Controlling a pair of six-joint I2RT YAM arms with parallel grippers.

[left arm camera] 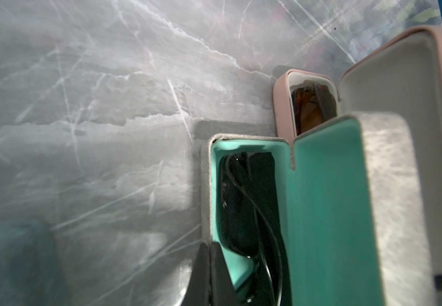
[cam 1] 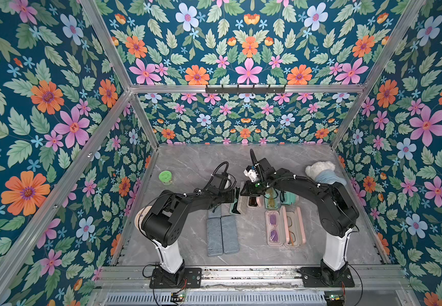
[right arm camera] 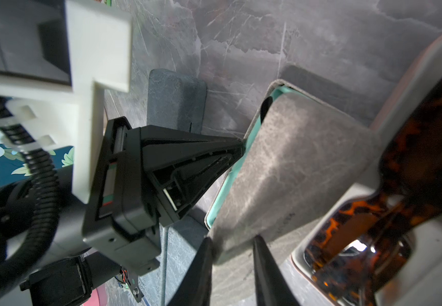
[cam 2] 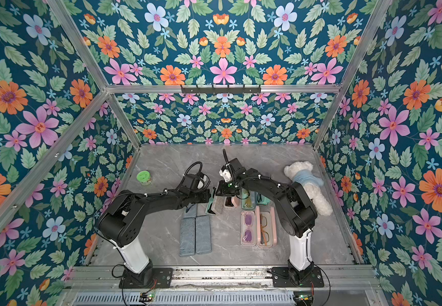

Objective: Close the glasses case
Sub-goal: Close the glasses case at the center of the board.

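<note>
The closing is judged to be midway: the glasses case point(left arm camera: 206, 201) lies near the middle of the table point(left arm camera: 82, 106), between the two arms in both top views point(cam 1: 237, 205), touching an open pink case point(left arm camera: 280, 100) on its right, with its lid point(left arm camera: 328, 206) raised about halfway. The right pincer point(right arm camera: 232, 238) is narrowed to a small gap and has the lid's free edge nipped between its fingers. The left pincer point(left arm camera: 209, 254) is fully closed, holds nothing, and appears to press its tip against the tray's left rim as a brace. The case's long axis runs away from the robot toward the back wall, slightly slanted; the hinge is along its right side, so the teal-lined tray opens up and to the left, with dark sunglasses point(left arm camera: 243, 206) inside. The next move likely calls for the right arm to swing the lid leftward and down about the hinge, while the left tip slips off the rim before the lid lands, so nothing is caught in the seam
</note>
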